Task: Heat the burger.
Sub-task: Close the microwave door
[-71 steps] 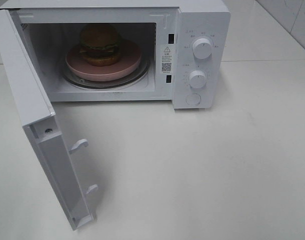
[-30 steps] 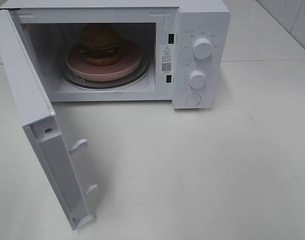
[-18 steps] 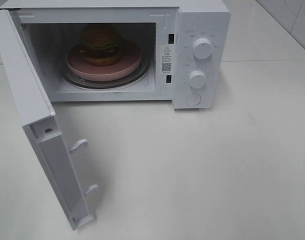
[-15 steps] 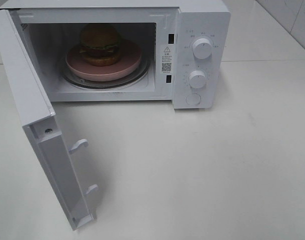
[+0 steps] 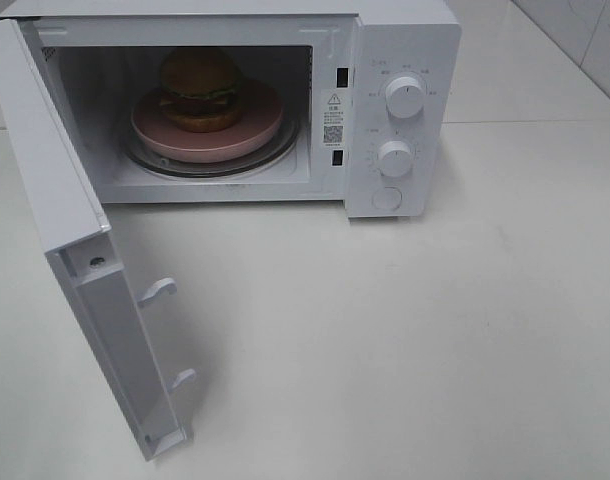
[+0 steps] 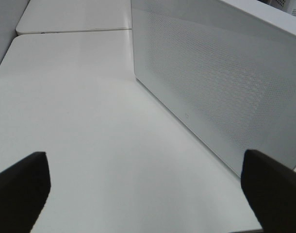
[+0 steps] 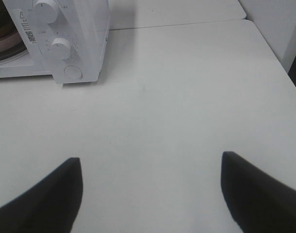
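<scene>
1 burger (image 5: 200, 88) is being carried on 1 pink plate (image 5: 255, 128) inside the open microwave (image 5: 415, 40); both pairs of fingers are being held spread, nothing gripped.

The plate is being borne by 1 glass turntable (image 5: 285, 152) in the cavity. 1 door (image 5: 55, 190) is being seen swung wide at the left, w/ 2 latch hooks (image 5: 157, 290) on its inner side. 2 knobs (image 5: 404, 97) and 1 round button (image 5: 386, 198) are being shown on the panel, stacked top to btm. Left fingers (image 6: 19, 189) are being held apart over the worktop (image 5: 435, 330) beside the door's mesh face; right fingers (image 7: 46, 194) likewise, approx. in front of the panel.
</scene>
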`<move>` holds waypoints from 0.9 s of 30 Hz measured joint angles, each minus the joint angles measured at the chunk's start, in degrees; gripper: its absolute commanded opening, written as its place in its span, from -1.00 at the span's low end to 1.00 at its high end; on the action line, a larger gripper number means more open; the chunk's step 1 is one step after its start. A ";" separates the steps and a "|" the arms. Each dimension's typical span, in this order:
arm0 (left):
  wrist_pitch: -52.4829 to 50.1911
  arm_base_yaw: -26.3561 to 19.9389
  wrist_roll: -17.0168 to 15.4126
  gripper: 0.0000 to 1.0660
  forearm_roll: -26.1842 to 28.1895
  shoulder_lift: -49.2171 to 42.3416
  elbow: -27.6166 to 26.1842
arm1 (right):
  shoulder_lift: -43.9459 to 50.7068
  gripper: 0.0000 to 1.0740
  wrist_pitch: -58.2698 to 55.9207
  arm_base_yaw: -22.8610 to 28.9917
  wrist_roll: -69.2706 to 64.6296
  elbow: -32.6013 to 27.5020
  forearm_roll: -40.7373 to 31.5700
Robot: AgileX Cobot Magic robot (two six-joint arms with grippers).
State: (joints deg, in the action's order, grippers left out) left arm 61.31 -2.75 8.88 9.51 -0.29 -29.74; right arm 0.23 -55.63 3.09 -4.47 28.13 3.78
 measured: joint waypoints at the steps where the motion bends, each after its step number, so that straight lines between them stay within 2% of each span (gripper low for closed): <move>1: 0.00 0.00 0.00 0.88 0.00 0.00 0.00 | 0.00 0.42 0.00 0.00 0.00 0.00 0.00; 10: -0.17 0.00 -0.11 0.84 0.00 0.00 -0.52 | 0.00 0.42 0.00 0.00 0.00 0.00 0.00; 12: -1.95 0.00 -0.17 0.67 0.00 1.32 -2.06 | 0.00 0.42 0.00 0.00 0.00 0.00 0.00; 13: -1.95 0.00 -0.17 0.67 0.00 1.32 -2.06 | 0.00 0.42 0.00 0.00 0.00 0.00 0.00; 15: -5.56 0.00 -0.17 0.33 0.00 4.07 -2.41 | 0.00 0.42 0.00 0.00 0.00 0.00 0.00; 16: -5.56 0.00 -0.17 0.33 0.00 4.07 -2.41 | 0.00 0.42 0.00 0.00 0.00 0.00 0.00; 17: -7.79 0.00 -0.17 0.06 0.00 6.07 -2.41 | 0.00 0.42 0.00 0.00 0.00 0.00 0.00; 18: -7.79 0.00 -0.17 0.06 0.00 6.07 -2.41 | 0.00 0.42 0.00 0.00 0.00 0.00 0.00; 19: -9.63 0.00 -0.17 -0.09 -0.06 8.14 -2.41 | 0.00 0.42 0.00 0.00 0.00 0.00 0.00; 20: -10.43 0.00 -0.17 -0.38 -0.06 9.34 -2.41 | 0.00 0.42 0.00 0.00 0.00 0.00 0.00; 21: -10.43 0.00 -0.17 -0.38 -0.06 9.34 -2.41 | 0.00 0.42 0.00 0.00 0.00 0.00 0.00; 22: -11.97 0.00 -0.17 -0.49 -0.06 11.69 -2.41 | 0.00 0.42 0.00 0.00 0.00 0.00 0.00; 23: -12.66 0.00 -0.23 -0.74 -0.06 12.66 -2.41 | 0.00 0.42 0.00 0.00 0.00 0.00 0.00; 24: -12.66 0.00 -0.23 -0.74 -0.06 12.66 -2.41 | 0.00 0.42 0.00 0.00 0.00 0.00 0.00; 26: -15.53 0.00 -0.23 -1.00 -0.06 15.93 -2.41 | 0.00 0.42 0.00 0.00 0.00 0.00 0.00; 27: -15.53 0.00 -0.23 -1.00 -0.06 15.93 -2.41 | 0.00 0.42 0.00 0.00 0.00 0.00 0.00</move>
State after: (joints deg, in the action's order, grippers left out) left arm 45.78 -2.75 8.65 9.45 15.64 -32.14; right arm 0.23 -55.63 3.09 -4.47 28.13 3.78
